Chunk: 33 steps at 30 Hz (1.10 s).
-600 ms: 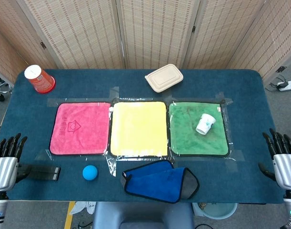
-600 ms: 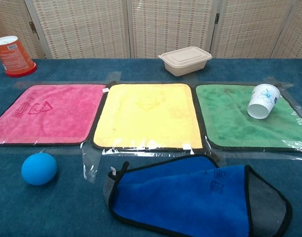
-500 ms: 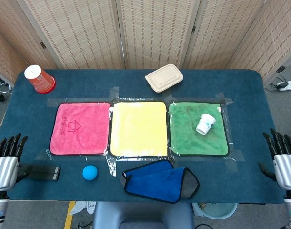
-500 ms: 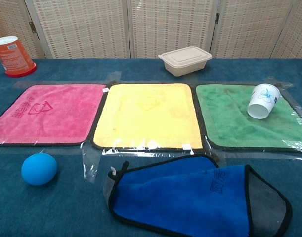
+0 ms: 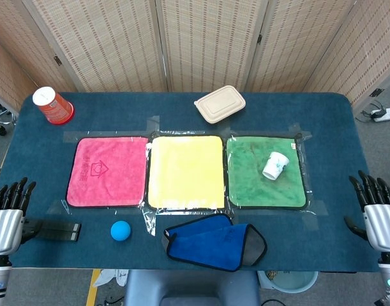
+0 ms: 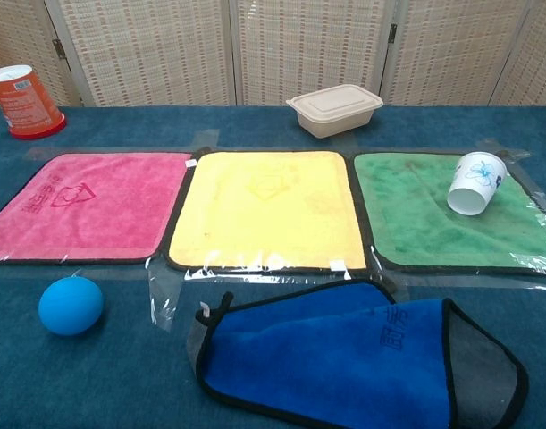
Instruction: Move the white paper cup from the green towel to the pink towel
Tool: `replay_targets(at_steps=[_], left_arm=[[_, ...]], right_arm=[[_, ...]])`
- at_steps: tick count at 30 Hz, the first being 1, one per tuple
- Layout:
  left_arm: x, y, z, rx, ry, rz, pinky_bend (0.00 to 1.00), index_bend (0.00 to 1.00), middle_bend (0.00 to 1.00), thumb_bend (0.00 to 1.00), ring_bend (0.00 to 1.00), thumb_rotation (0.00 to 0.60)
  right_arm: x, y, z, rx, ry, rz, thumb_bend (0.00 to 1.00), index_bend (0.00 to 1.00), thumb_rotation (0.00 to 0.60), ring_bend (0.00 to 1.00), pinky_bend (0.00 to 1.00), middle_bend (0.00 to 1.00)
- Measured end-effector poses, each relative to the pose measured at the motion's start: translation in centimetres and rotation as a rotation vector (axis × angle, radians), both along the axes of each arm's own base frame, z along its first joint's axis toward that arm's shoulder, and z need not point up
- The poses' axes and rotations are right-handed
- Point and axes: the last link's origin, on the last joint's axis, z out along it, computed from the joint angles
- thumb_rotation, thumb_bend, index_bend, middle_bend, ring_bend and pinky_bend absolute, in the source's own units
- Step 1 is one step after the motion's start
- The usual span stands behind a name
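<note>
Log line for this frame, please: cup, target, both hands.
white paper cup: tilted on green towel | pink towel: bare | left hand: open, idle | right hand: open, starting to move

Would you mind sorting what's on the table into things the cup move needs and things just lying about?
Needed: white paper cup, green towel, pink towel.
Lying about: yellow towel, blue cloth, blue ball, red cup, lidded food box.

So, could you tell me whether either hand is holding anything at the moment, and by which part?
Nothing is held. The left hand and right hand are open at the table's near corners.
</note>
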Motion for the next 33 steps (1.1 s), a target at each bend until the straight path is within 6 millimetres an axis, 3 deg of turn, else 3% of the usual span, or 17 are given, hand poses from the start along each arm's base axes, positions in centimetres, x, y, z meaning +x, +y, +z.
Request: replay_targets(at_steps=[11,21,33], left_arm=[[0.0,-0.4,0.2,0.001,0.002,0.013,0.0,0.06,0.04,0.32,0.06,0.6],[0.3,-0.7,0.4,0.002,0.006,0.015,0.0,0.06,0.04,0.32,0.06,0.6],[0.2,-1.0,0.4,-0.002,0.014,0.038,0.0,0.06,0.04,0.32,0.06,0.6]], right_arm=[[0.8,-5.4,-0.1,0.063,0.06,0.044,0.29,0.0,0.6,0.01,0.0,0.0],[2.2,-12.4,-1.4,0.141,0.12,0.075,0.29,0.0,0.6,0.02,0.0,0.0],[1.3,-19.6,-3.8,0.194,0.199,0.006,0.29,0.0,0.6,0.0,0.0,0.0]])
